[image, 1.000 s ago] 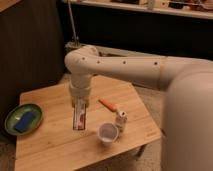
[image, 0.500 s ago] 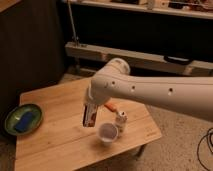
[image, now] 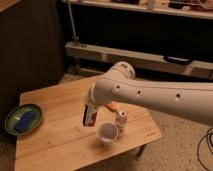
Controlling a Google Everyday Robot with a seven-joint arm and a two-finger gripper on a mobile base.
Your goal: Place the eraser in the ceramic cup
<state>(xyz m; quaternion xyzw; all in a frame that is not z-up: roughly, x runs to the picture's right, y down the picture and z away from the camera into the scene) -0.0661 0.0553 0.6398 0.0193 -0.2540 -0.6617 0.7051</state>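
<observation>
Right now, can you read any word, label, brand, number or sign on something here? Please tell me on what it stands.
No text can be read anywhere.
eraser, held by the gripper above the wooden table, beside the ceramic cup: a pale centre strip, any print too blurred to read.
small white bottle: dark marks, unreadable.
blue block on the green plate: no lettering visible.

Dim warm light, soft blur — dark background
</observation>
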